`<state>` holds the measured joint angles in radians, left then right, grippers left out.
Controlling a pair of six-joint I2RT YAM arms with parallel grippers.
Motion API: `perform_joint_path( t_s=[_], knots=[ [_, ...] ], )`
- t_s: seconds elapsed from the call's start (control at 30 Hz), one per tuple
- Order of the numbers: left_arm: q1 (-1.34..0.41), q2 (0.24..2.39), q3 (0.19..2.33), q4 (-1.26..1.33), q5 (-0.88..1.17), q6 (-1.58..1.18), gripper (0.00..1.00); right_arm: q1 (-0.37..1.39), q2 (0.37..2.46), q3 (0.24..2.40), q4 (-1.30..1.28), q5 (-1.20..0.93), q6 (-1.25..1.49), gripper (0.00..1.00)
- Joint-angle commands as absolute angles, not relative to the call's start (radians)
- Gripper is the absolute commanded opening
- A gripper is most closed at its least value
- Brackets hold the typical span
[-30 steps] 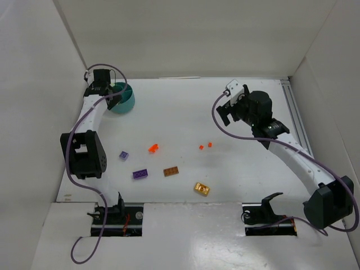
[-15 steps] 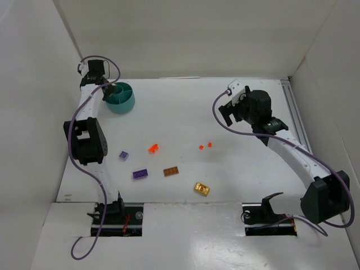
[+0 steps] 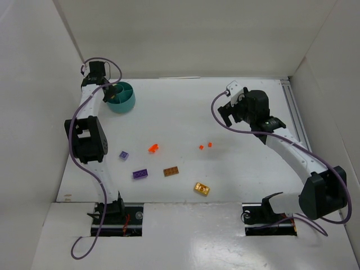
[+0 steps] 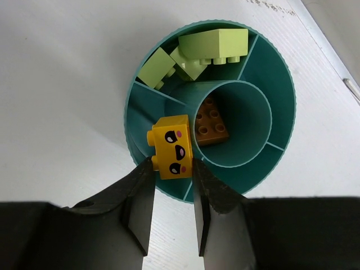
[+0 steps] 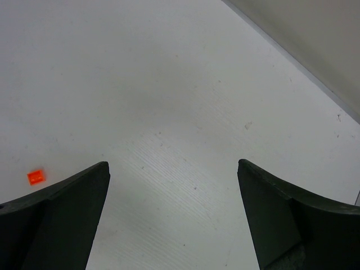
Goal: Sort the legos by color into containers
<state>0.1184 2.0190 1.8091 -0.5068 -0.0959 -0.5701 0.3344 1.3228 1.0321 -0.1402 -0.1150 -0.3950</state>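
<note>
Your left tool is closed on a yellow face-printed brick, held over an outer compartment of the teal tub. Your right tool stands wide above the worktop, near a red-orange lego.

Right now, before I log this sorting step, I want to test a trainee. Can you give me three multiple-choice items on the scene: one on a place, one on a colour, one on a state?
1. Inside the tub, the brown brick lies in:
A. the inner ring
B. an outer compartment
C. two compartments at once

2. The held brick in the left pincer is:
A. purple
B. yellow
C. red-orange

3. The right pincer is:
A. open and empty
B. shut on a brick
C. shut on nothing

1 A: the round central wall encloses it.
2 B: it is golden yellow with a printed face.
3 A: its jaws stand far apart, gripping nothing.
</note>
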Motion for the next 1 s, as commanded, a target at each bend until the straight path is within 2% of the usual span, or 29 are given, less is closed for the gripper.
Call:
perform_joint_path(
  t_s=[0.0,0.03,0.2,0.5,0.6,0.63,0.67,0.73,0.97],
  knots=[
    [0.120,2.014,1.842,-0.512,-0.089,-0.551,0.25,0.330,1.319,1.077,-0.132,-0.138,-0.382,1.00],
    [0.120,2.014,1.842,-0.512,-0.098,-0.551,0.31,0.330,1.319,1.077,-0.132,-0.147,-0.382,1.00],
    [0.120,1.982,1.822,-0.503,-0.098,-0.551,0.38,0.330,1.299,1.068,-0.132,-0.158,-0.382,1.00],
    [0.120,1.910,1.790,-0.493,-0.077,-0.551,0.41,0.330,1.238,1.025,-0.150,-0.205,-0.428,1.00],
    [0.120,1.834,1.725,-0.468,-0.031,-0.541,0.56,0.373,1.218,1.025,-0.195,-0.224,-0.469,1.00],
    [0.120,1.807,1.700,-0.444,-0.008,-0.541,0.66,0.391,1.218,1.025,-0.208,-0.224,-0.480,1.00],
    [0.120,1.781,1.674,-0.433,-0.008,-0.541,0.85,0.411,1.218,1.025,-0.237,-0.212,-0.491,1.00],
    [0.100,1.702,1.599,-0.414,0.003,-0.541,0.99,0.484,1.209,1.005,-0.264,-0.189,-0.500,1.00],
    [-0.032,1.501,1.408,-0.379,-0.008,-0.544,0.99,0.705,1.172,0.910,-0.385,-0.106,-0.411,1.00]
  ],
)
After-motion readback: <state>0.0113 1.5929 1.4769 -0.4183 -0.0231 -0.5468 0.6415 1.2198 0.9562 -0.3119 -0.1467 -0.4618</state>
